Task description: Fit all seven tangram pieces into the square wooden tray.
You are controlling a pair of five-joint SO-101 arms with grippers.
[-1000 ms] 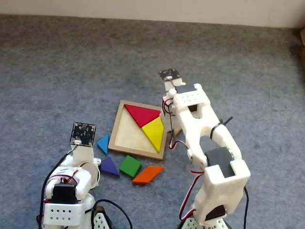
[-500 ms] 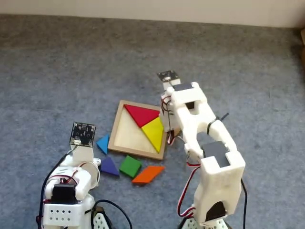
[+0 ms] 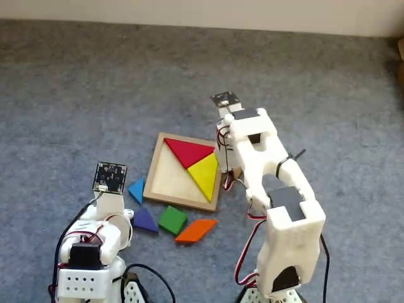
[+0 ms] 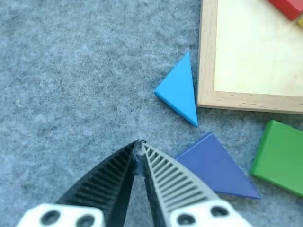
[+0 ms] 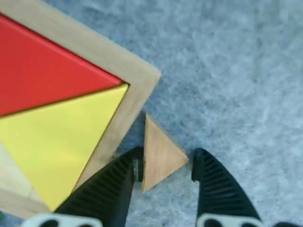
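Observation:
The square wooden tray (image 3: 180,201) holds a red triangle (image 3: 187,151) and a yellow triangle (image 3: 204,175). My right gripper (image 5: 166,160) is open just outside the tray rim (image 5: 137,94). Its fingers straddle a plain wooden triangle (image 5: 160,153) lying on the carpet against that rim. My left gripper (image 4: 140,144) is shut on nothing, low over the carpet. It sits near a blue triangle (image 4: 180,90) and a purple triangle (image 4: 215,165). A green square (image 3: 172,219) and an orange parallelogram (image 3: 196,230) lie below the tray.
Everything rests on grey carpet (image 3: 95,95). The right arm (image 3: 271,183) stretches along the tray's right side and covers its own gripper from above. The left arm (image 3: 95,243) stands at the bottom left. Open carpet lies above and to the left of the tray.
The right arm has shifted slightly by the tray's right edge. The left arm and the loose pieces have not moved.

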